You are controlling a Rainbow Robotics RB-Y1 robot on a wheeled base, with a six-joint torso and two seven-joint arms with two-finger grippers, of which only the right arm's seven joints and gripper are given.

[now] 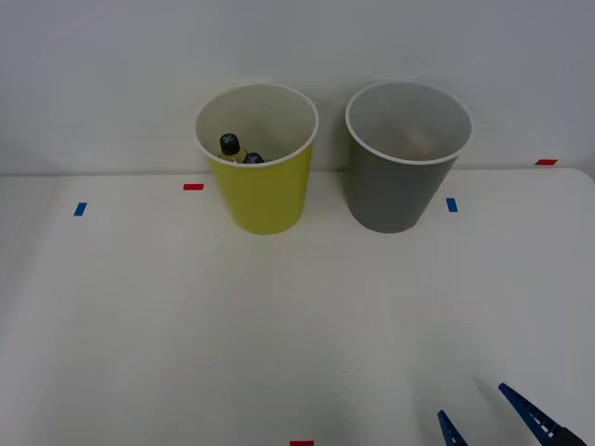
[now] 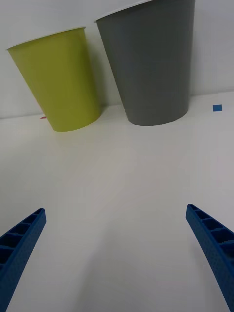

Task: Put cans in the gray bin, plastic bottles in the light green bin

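Observation:
The light green bin (image 1: 265,190) stands at the back of the white table, left of the gray bin (image 1: 402,181). Two black caps of plastic bottles (image 1: 239,150) show inside the light green bin. A pale orange shape lies in the gray bin; I cannot tell what it is. My right gripper (image 1: 479,409) hovers open and empty near the table's front right edge, well in front of both bins. In the right wrist view the blue fingers (image 2: 22,243) are spread wide, with the light green bin (image 2: 61,80) and gray bin (image 2: 151,63) ahead.
Small tape marks dot the table: red (image 1: 193,187), blue (image 1: 80,209), blue (image 1: 452,204), red (image 1: 546,162) and red at the front edge (image 1: 301,443). A white wall rises right behind the bins.

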